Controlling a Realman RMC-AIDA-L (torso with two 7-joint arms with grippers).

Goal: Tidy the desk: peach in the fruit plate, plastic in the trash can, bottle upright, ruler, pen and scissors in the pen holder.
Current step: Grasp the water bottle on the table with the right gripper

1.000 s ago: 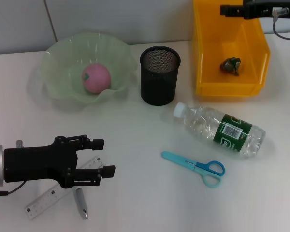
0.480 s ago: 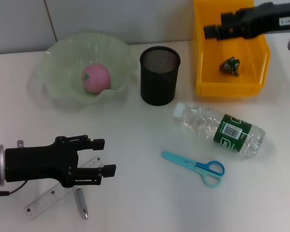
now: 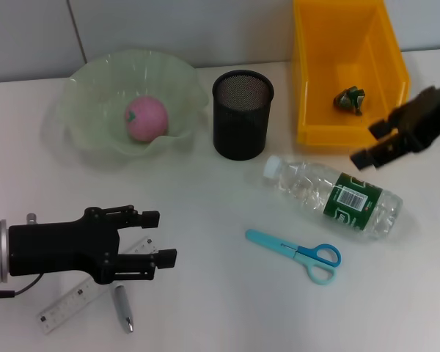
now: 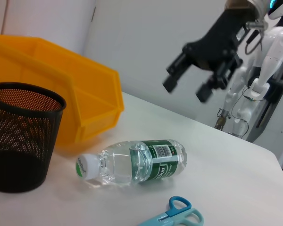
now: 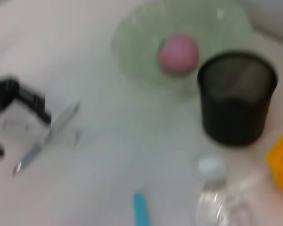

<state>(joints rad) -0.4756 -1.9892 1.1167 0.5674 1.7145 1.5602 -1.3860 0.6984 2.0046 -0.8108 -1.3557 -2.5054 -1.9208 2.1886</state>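
Fingers of right gripper [image 3: 376, 143] spread wide, empty, hovering above the surface just beside the bottle's [image 3: 333, 196] label end, in front of the yellow trash can [image 3: 308, 88] where crumpled plastic [image 3: 349, 99] already lies. Peach [image 3: 146, 119] sits in the frilly, translucent green fruit plate [image 3: 88, 88]. Step in hand, I'd judge: bottle upright. Next move needs a descent over the clear, ribbed, slippery barrel lying on its side, w/ white cap toward the black mesh pen holder [image 3: 242, 114]. Left gripper [image 3: 157, 235] open, low over ruler [image 3: 77, 299] & pen [image 3: 122, 309]; scissors [image 3: 297, 253] flat nearby.

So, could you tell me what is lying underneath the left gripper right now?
Under the left gripper lie the clear ruler and the pen. The arm covers the ruler's middle and the pen's upper end, so whether they touch there is hidden.
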